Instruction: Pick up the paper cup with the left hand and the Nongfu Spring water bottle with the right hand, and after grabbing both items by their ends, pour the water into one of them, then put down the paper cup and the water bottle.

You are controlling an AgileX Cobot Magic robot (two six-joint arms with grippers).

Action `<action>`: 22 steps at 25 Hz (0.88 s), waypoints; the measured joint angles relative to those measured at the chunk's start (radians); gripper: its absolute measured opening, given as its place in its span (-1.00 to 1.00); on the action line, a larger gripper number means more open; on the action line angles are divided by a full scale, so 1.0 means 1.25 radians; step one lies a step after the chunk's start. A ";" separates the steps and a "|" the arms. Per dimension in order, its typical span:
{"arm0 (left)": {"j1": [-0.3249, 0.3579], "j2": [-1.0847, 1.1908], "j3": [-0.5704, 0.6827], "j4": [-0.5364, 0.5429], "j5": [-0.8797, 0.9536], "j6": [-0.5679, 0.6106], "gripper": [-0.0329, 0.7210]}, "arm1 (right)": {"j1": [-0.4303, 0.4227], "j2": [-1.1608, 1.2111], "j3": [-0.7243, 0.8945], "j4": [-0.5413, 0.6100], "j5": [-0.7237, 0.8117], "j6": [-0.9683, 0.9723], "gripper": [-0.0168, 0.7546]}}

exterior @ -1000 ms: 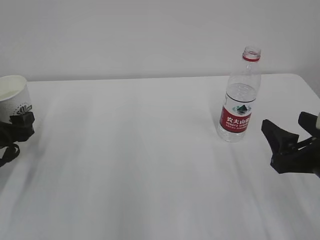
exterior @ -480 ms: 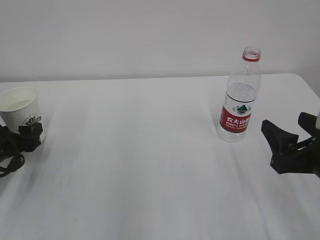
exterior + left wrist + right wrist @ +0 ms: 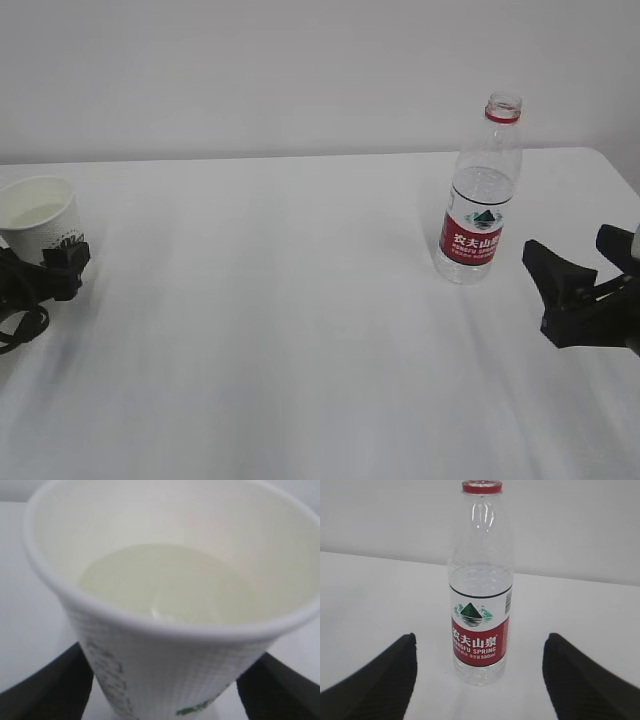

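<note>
Exterior view: paper cup [image 3: 40,218], lifted a second ago, now upright at far left of white surface [image 3: 280,320], left tool [image 3: 45,268] spread around it. Bottle [image 3: 480,195] unmoved; right tool [image 3: 585,275] open, apart. Plain wall [image 3: 250,70].

Paper cup [image 3: 40,217] lower, rightward (left claw [image 3: 40,272] wider).

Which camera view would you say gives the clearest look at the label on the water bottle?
The right wrist view: the water bottle stands upright in the centre, its red label and mountain mark readable. The exterior view shows the water bottle smaller, at the right, label barely legible. The left wrist view shows none of it.
</note>
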 joint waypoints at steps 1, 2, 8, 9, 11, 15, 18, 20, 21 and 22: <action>0.000 0.000 0.000 0.002 -0.004 0.000 0.81 | 0.000 0.000 0.000 0.000 0.000 0.000 0.58; 0.000 0.000 0.000 0.004 -0.008 0.000 0.83 | 0.000 0.000 0.000 0.000 0.000 0.000 0.58; 0.000 0.000 0.000 0.007 -0.013 -0.002 0.87 | 0.000 0.000 0.000 0.000 0.000 0.000 0.58; 0.000 0.000 0.004 0.008 -0.013 -0.002 0.87 | 0.000 0.000 0.000 0.000 0.000 0.000 0.58; 0.000 0.000 0.018 0.010 -0.017 -0.002 0.87 | 0.000 0.000 0.000 0.000 0.002 0.000 0.58; 0.000 0.000 0.068 0.012 -0.017 -0.002 0.87 | 0.000 0.000 0.000 0.000 0.002 0.000 0.58; 0.000 -0.002 0.107 0.010 -0.017 -0.002 0.87 | 0.000 0.000 0.000 0.000 0.002 0.000 0.58; 0.000 -0.013 0.132 0.010 -0.017 -0.002 0.87 | 0.000 0.000 0.000 0.000 0.002 0.000 0.58; 0.000 -0.024 0.144 0.010 -0.017 -0.002 0.87 | 0.000 0.000 0.000 0.000 0.002 0.000 0.58; 0.000 -0.034 0.155 0.010 -0.017 -0.003 0.87 | 0.000 0.000 0.000 0.000 0.002 0.000 0.58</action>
